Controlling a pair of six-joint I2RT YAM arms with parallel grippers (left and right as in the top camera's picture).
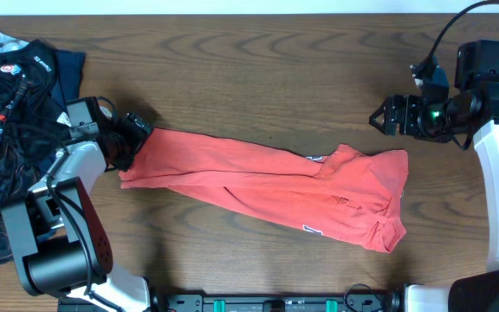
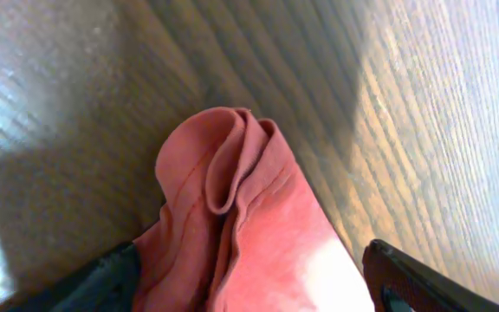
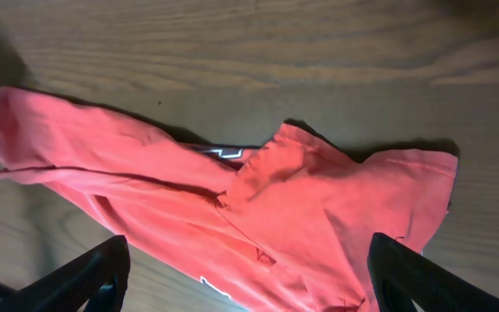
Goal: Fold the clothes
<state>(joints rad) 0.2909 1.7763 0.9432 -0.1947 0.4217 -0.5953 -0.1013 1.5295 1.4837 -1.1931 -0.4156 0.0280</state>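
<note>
shirt [image 1: 267, 186] end lies btwn fingers of wide l gripper [image 1: 139, 140]; r gripper [image 1: 379, 116] wide, well apart.

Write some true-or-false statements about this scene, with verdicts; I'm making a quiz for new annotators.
1. The T-shirt lies spread out flat. False: it is bunched into a long strip across the table.
2. The left gripper is at one end of the T-shirt. True.
3. The right gripper is clamped on the T-shirt. False: it is open and clear of the cloth.
4. Dark garments lie heaped beside the left arm. True.
</note>
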